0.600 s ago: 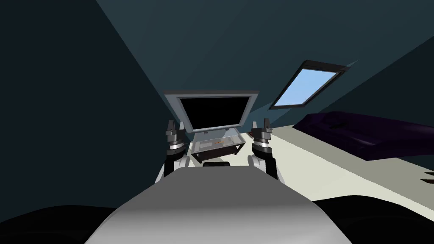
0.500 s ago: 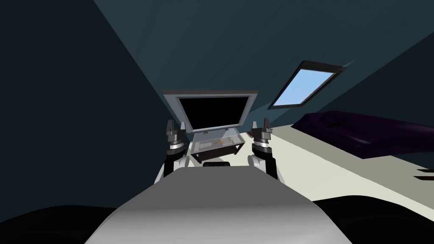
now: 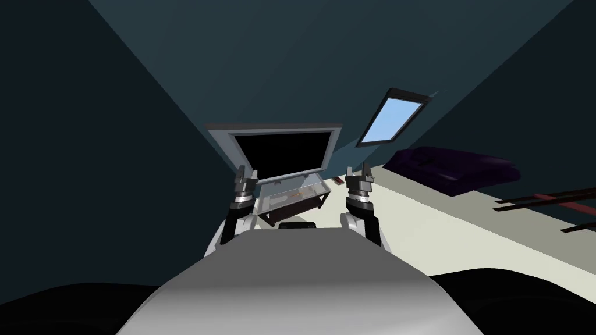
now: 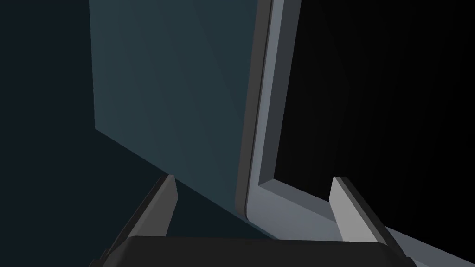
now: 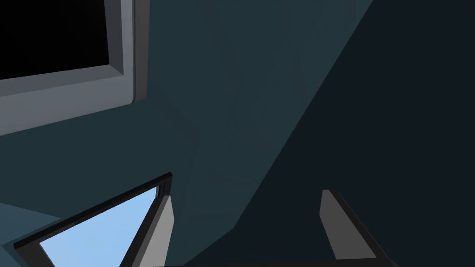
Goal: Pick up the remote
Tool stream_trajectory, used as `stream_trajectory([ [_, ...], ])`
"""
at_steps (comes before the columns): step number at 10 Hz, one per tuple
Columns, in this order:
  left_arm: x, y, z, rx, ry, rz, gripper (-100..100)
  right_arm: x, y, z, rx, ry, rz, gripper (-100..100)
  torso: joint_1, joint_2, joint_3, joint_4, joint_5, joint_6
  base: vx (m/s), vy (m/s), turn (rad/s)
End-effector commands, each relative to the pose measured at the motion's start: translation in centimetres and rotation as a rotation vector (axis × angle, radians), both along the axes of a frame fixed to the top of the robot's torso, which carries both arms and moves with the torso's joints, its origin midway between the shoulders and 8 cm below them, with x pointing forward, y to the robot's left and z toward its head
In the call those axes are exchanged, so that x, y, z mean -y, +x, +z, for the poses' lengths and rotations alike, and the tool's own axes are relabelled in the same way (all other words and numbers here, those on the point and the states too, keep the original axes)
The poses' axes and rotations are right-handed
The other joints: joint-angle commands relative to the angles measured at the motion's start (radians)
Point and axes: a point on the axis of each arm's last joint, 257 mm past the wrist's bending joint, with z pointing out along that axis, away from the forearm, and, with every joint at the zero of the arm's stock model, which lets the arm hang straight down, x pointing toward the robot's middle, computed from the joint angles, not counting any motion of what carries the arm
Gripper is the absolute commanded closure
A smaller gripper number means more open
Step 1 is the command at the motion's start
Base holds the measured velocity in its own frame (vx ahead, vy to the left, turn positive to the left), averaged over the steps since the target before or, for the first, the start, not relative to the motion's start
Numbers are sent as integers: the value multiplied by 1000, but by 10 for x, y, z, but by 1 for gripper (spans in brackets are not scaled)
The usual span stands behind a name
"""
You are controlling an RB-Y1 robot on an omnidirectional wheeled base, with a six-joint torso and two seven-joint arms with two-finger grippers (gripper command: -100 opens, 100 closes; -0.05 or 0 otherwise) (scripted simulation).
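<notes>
A low stand with a glass top [image 3: 314,185] sits on the floor ahead of me, under a grey-framed television [image 3: 284,151]. On the glass lie a pale long thing [image 3: 281,198], which may be the remote, and a small orange thing [image 3: 297,193]. My left gripper [image 3: 245,172] is raised at the stand's left end, open and empty; the left wrist view has the left gripper [image 4: 253,204] facing the television's frame. My right gripper [image 3: 359,170] is up to the right of the stand, open and empty; the right wrist view has the right gripper [image 5: 250,227] facing the wall.
A dark purple sofa [image 3: 460,168] stands at the right by the far wall, under a window [image 3: 389,118]. Dark red slats [image 3: 547,200] lie at the far right. A small reddish thing [image 3: 338,181] is on the pale floor [image 3: 442,232] right of the stand.
I have turned to the right: television, window and sofa have slid left in the head view, and the red slats have come into sight. Both grippers stay raised and open.
</notes>
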Motion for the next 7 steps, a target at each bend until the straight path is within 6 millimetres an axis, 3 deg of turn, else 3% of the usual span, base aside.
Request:
stream_trajectory([
  [1, -9, 15, -20, -71, -20, -19, -100, 0, 0, 0, 0, 0, 0, 0, 0, 0, 0, 0, 0, 0, -44, 6, -300],
  [6, -24, 34, -50, -186, -61, -31, -100, 0, 0, 0, 0, 0, 0, 0, 0, -1, -1, 0, 0, 0, -23, 4, -168],
  [7, -32, 43, -65, -238, -87, -36, -100, 0, 0, 0, 0, 0, 0, 0, 0, -1, -1, 0, 0, -1, -24, 3, -281],
])
